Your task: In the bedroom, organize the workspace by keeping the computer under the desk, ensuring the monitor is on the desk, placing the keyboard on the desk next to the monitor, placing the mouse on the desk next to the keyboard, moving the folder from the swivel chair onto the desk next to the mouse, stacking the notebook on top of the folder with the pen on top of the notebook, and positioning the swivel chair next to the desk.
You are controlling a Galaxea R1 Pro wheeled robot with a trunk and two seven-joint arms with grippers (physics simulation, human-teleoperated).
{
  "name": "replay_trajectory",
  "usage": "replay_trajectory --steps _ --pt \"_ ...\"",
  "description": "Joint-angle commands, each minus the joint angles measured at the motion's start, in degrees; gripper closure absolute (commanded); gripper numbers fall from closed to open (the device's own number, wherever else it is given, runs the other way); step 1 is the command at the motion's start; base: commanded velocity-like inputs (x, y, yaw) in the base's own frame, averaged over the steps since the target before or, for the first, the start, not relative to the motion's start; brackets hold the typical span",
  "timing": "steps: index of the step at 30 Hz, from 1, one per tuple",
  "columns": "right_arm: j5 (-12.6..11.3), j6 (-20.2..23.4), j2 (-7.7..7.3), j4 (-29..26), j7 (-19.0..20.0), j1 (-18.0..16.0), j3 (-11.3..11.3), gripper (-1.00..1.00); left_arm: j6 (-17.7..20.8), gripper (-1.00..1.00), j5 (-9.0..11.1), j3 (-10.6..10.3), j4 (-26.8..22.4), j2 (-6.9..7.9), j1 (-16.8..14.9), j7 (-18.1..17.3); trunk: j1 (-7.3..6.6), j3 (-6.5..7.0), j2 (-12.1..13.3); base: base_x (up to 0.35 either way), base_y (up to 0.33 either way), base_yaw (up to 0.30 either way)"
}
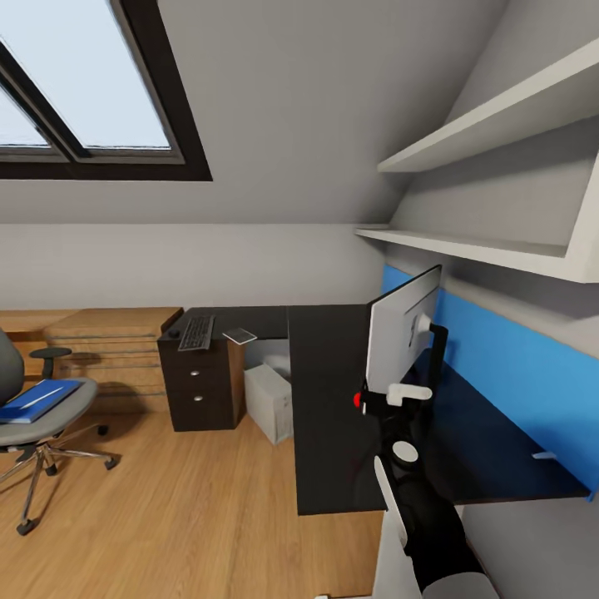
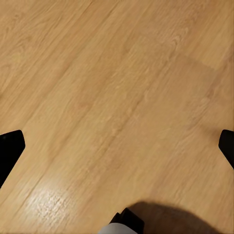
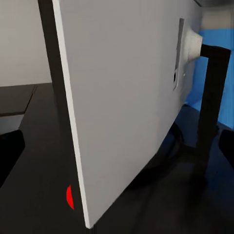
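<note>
So from where I'm standing, going left to right: the swivel chair (image 1: 33, 412) sits way over at 9 o'clock on the wooden floor (image 1: 191, 507), well apart from the desk (image 1: 333, 416). The blue folder (image 1: 37, 401) is lying flat on its seat, with something thin and pale on top of it, too small for me to say what.

Behind the chair there's a light wooden chest (image 1: 108, 341) against the wall.

Next comes the short wing of the desk, around 10 to 11 o'clock. The keyboard (image 1: 197, 332) lies on top over the drawer unit (image 1: 200, 387), a tiny dark mouse (image 1: 173, 333) just beside it on its left, and the greyish notebook (image 1: 240, 335) a bit to its right. The computer (image 1: 269, 402) stands on the floor under the desk, right next to the drawers.

Over on the long wing, about 1 o'clock, the monitor (image 1: 402, 337) stands upright on the desk in front of the blue back panel (image 1: 499, 349), seen nearly edge-on.

The right gripper (image 1: 391, 398) is up against the monitor's lower edge. Its fingers (image 3: 9, 151) sit wide apart at the frame edges, so it's open, not gripping.

The left gripper (image 2: 117, 146) hangs over bare floor, fingers spread apart too, holding nothing.
</note>
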Motion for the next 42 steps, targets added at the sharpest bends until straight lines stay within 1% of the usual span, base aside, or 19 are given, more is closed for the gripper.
replay_trajectory --steps 1,6,11,18,23,34,42 --pt "0.6 0.1 0.0 0.0 -0.4 0.1 0.1 -1.0 -0.1 -1.0 0.3 -0.5 -0.2 0.08 0.0 0.5 0.01 -0.06 0.0 0.105 0.0 0.0" --pt "0.6 -0.6 0.0 0.0 -0.5 0.2 0.1 -1.0 -0.2 -1.0 0.2 -0.5 -0.2 0.08 0.0 0.5 0.01 -0.06 0.0 0.109 0.0 0.0" --pt "0.6 -0.6 0.0 0.3 -0.6 0.2 0.2 -1.0 -0.2 -1.0 0.2 -0.5 -0.2 0.08 0.0 0.4 0.01 -0.06 0.0 0.168 0.047 0.0" --pt "0.6 -0.6 0.0 0.4 -0.6 0.2 0.2 -1.0 -0.2 -1.0 0.2 -0.5 -0.2 0.08 0.0 0.5 0.01 -0.06 0.0 0.061 0.011 0.0" --pt "0.7 -0.6 0.0 0.4 -0.6 0.2 0.2 -1.0 -0.3 -1.0 0.1 -0.5 -0.2 0.08 0.0 0.4 0.01 -0.06 0.0 0.195 0.001 0.0" --pt "0.7 -0.6 0.0 0.5 -1.3 0.2 0.2 -1.0 -0.4 -1.0 0.1 -0.6 -0.2 0.08 0.0 0.4 0.01 -0.06 0.0 0.086 0.0 0.0" --pt "0.7 -0.6 0.0 0.5 -1.4 0.2 0.2 -1.0 -0.3 -1.0 0.2 -0.6 -0.2 0.08 0.0 0.4 0.01 -0.06 0.0 0.01 0.0 0.0"
